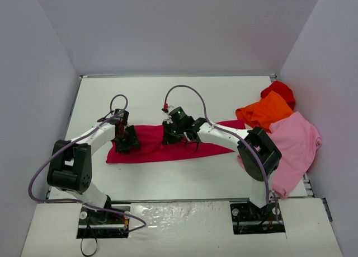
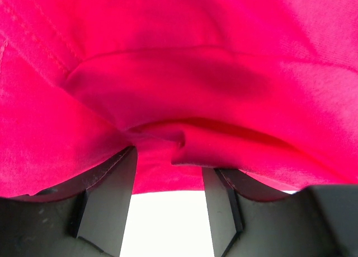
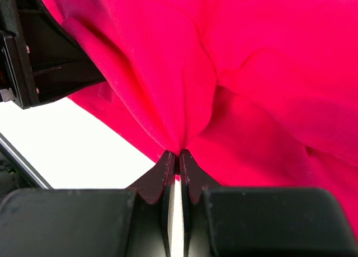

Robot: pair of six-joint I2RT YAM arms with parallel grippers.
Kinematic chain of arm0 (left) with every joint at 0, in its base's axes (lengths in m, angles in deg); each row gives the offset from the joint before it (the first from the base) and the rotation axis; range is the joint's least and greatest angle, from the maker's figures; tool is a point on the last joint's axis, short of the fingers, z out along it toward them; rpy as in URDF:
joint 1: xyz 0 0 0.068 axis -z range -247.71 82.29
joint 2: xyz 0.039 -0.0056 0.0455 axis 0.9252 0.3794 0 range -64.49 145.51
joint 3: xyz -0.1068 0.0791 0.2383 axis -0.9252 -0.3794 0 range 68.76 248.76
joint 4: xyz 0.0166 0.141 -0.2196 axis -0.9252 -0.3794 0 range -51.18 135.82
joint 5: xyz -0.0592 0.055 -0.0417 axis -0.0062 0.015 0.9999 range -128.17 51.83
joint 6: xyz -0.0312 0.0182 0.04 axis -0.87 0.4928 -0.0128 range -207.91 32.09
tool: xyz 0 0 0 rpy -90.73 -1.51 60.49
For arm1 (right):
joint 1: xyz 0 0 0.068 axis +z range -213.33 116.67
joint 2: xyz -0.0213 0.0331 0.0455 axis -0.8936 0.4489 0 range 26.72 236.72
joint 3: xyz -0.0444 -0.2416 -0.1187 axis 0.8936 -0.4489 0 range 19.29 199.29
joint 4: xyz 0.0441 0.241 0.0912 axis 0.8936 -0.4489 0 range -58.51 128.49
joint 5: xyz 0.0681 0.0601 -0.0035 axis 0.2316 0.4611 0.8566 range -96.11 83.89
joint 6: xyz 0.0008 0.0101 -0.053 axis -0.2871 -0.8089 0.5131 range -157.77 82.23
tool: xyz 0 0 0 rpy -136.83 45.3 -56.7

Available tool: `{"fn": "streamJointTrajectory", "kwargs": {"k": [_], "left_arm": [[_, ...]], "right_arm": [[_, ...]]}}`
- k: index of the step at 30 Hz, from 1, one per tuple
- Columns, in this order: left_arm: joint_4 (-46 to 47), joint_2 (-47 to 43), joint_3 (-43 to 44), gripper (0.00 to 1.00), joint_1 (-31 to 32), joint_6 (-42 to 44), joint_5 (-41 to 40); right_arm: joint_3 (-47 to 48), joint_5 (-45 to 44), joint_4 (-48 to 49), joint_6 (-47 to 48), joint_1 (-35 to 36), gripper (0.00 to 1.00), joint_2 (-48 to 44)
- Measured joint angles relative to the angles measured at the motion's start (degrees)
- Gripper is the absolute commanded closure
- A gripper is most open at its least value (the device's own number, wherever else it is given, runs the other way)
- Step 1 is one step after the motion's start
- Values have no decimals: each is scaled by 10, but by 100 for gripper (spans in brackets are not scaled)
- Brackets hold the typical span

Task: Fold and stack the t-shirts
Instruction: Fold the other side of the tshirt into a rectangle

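Note:
The crimson t-shirt lies in a long crumpled strip across the middle of the white table. My right gripper sits on the middle of the strip. In the right wrist view, the right gripper is shut on a pinched fold of the crimson cloth. My left gripper is at the strip's left end. Up close, the left gripper has its fingers apart, with crimson cloth draped over their tips and bare table showing between them.
An orange t-shirt lies at the back right with a bright red t-shirt behind it. A light pink t-shirt spreads along the right edge beside the right arm. White walls close in the table on three sides.

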Motion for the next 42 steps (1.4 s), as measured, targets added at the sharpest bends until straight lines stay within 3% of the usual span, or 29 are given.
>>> {"fn": "streamJointTrajectory", "kwargs": {"k": [9,16,28,42], "left_arm": [[-67,-56,52,48,0,13,-23],[-65,-134,36,61,0,13,-24],[-39,-111,-25,62,0,0,3],[84,-26,-66,63,-1,-19,50]], "right_arm": [[0,3,-1,0,13,100,12],[0,2,-2,0,17,100,29],[0,2,-2,0,17,100,40],[0,2,1,0,17,100,52]]}}
